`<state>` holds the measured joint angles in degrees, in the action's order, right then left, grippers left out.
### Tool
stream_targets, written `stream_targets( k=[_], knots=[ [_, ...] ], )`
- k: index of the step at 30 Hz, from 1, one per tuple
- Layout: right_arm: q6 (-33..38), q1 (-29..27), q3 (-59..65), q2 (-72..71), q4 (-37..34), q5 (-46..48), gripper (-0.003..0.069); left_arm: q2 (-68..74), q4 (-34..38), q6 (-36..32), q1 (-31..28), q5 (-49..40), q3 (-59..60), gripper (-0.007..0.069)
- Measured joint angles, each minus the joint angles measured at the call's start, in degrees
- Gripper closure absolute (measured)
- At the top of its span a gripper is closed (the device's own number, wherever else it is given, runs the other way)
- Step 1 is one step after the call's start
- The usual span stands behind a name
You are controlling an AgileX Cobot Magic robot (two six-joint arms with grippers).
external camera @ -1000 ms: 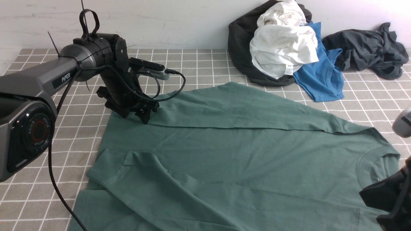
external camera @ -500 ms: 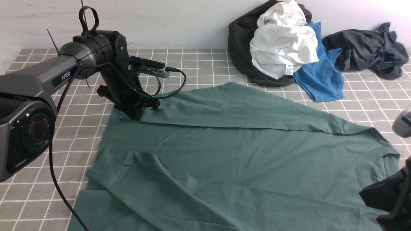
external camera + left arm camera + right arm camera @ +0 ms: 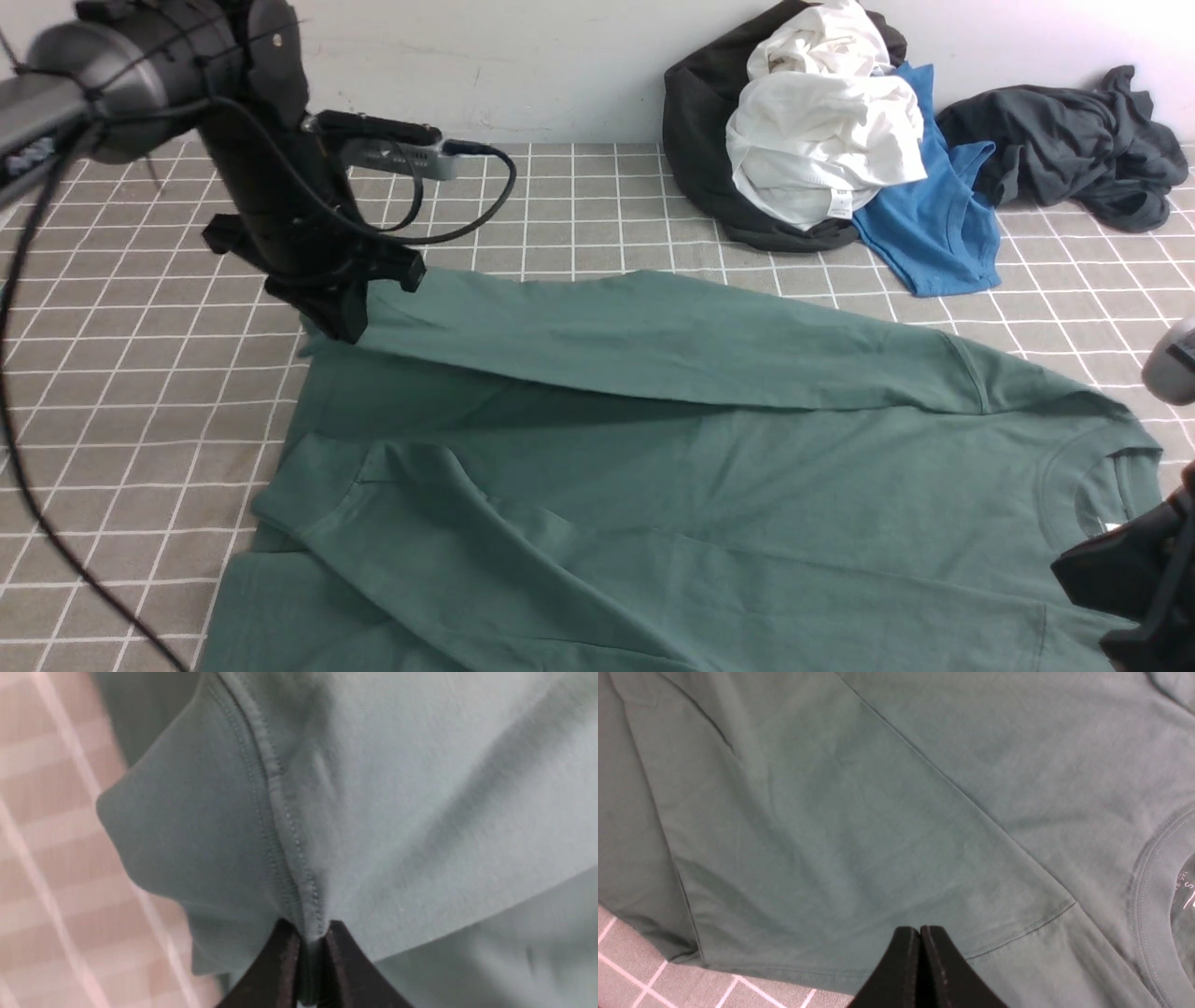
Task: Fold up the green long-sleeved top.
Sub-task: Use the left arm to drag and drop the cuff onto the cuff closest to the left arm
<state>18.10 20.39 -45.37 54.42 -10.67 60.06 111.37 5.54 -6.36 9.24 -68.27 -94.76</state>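
Observation:
The green long-sleeved top point(image 3: 709, 485) lies spread on the checked cloth, collar point(image 3: 1074, 485) at the right, both sleeves laid across the body. My left gripper point(image 3: 344, 322) is shut on the far sleeve's cuff and holds it lifted at the top's far left corner. In the left wrist view the cuff seam point(image 3: 280, 826) runs into the closed jaws of the left gripper point(image 3: 306, 933). My right gripper point(image 3: 920, 933) is shut and empty above the near shoulder seam point(image 3: 1027, 928); its black body shows at the front view's lower right point(image 3: 1134, 583).
A pile of dark, white point(image 3: 822, 140) and bright blue point(image 3: 934, 215) clothes lies against the back wall, with a dark grey garment point(image 3: 1074, 145) to its right. The grey checked cloth point(image 3: 140, 420) lies bare left of the top.
My left gripper has risen and moved left with the far sleeve's cuff; the sleeve now hangs taut and casts a shadow on the body. The right arm has barely moved.

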Motion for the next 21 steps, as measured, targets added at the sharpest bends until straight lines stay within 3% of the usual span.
stream_targets(
  k=[11,18,21],
  knots=[
    [-1.1,0.0,0.0,0.0,-0.1,0.7,0.0673,-20.0,4.7,-0.7,2.9,13.1,39.1,0.0601],
    [-1.1,0.0,0.0,0.0,-0.6,3.3,0.0673,-21.0,5.3,-0.7,4.3,19.0,46.8,0.0591],
    [-0.6,0.1,0.0,0.0,-1.4,4.4,0.0657,-21.1,4.8,-0.6,4.3,20.0,46.8,0.0536]
  ],
)
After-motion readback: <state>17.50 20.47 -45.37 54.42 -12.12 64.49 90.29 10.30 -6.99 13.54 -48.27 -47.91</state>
